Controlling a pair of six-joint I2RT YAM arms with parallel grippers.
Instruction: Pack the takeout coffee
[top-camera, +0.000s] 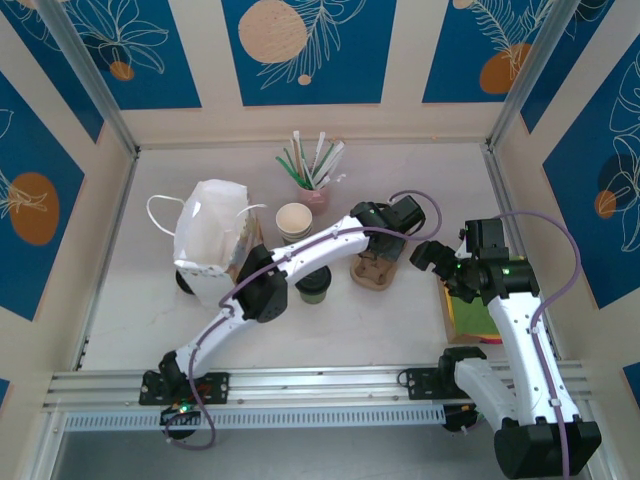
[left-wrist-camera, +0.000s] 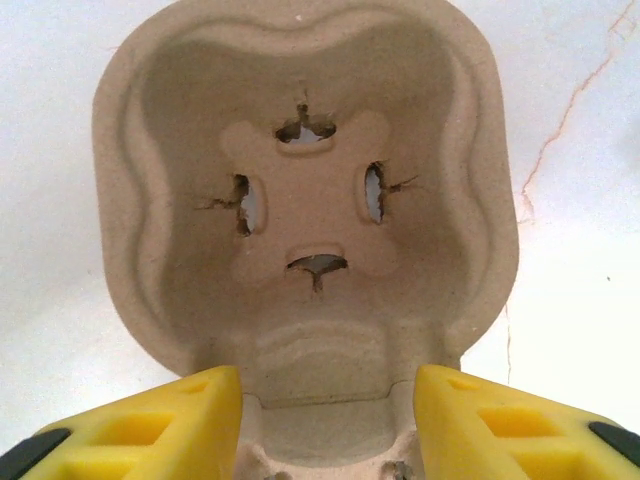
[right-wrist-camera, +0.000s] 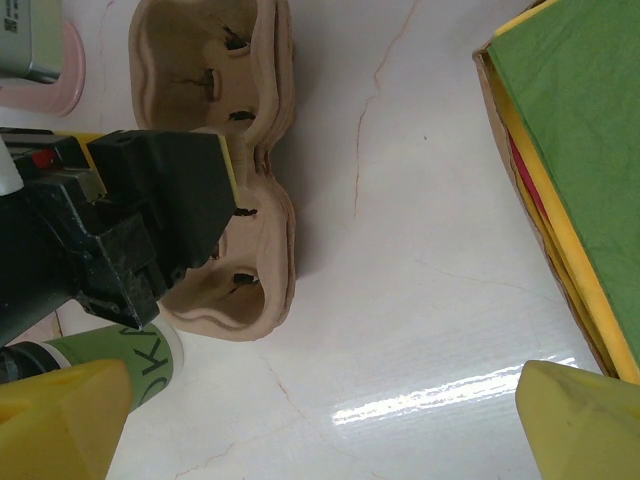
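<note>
The takeout coffee (top-camera: 313, 285), a small green cup with a black lid, stands at the table's middle, partly under my left arm. In the right wrist view its green side (right-wrist-camera: 110, 360) shows at the lower left. Just to its right lies a brown pulp cup carrier (top-camera: 378, 275). My left gripper (top-camera: 382, 250) is down over the carrier's narrow middle. In the left wrist view the yellow fingers (left-wrist-camera: 190, 420) are still part open above that waist, with an empty cup well (left-wrist-camera: 310, 200) beyond. My right gripper (right-wrist-camera: 330, 430) hangs open over bare table to the right of the carrier (right-wrist-camera: 250, 290).
A white paper bag (top-camera: 205, 240) stands open at the left. A stack of lidless cups (top-camera: 294, 220) and a pink cup of straws (top-camera: 315, 190) stand behind the coffee. A tray of green napkins (top-camera: 470, 318) lies at the right, close to my right gripper.
</note>
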